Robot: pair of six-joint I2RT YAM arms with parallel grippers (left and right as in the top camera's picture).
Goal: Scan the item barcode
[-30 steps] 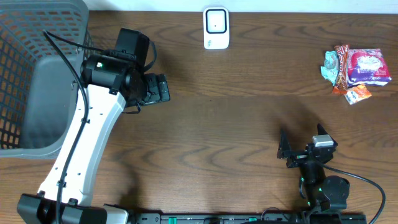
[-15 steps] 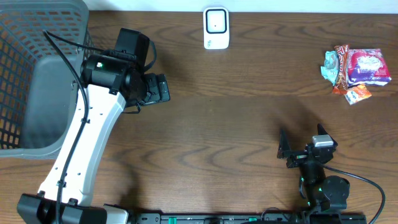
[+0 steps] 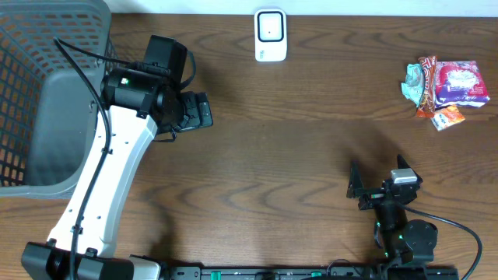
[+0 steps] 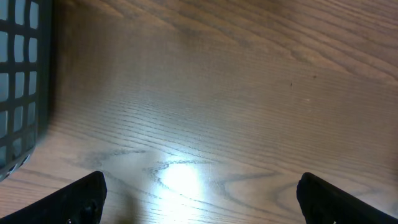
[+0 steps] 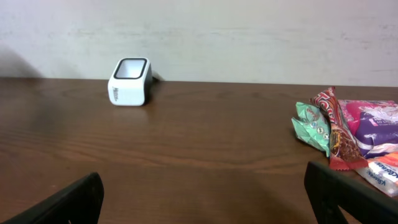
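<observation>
Crinkled foil-and-plastic snack packets (image 3: 445,87), pink, red and green, lie heaped well ahead and to the right of the right gripper (image 3: 378,176) in the overhead view. Its jaws stand wide apart, empty. Likewise spread and empty, the left gripper (image 3: 201,111) hangs beside the grey mesh basket (image 3: 31,93). Left wrist view: bare wooden table (image 4: 217,93), the basket's edge at left. Right wrist view: packets (image 5: 348,134) ahead-right, white box scanner (image 5: 130,81) ahead-left. Judged light, soft, slippery; best pinched at a sealed edge.
</observation>
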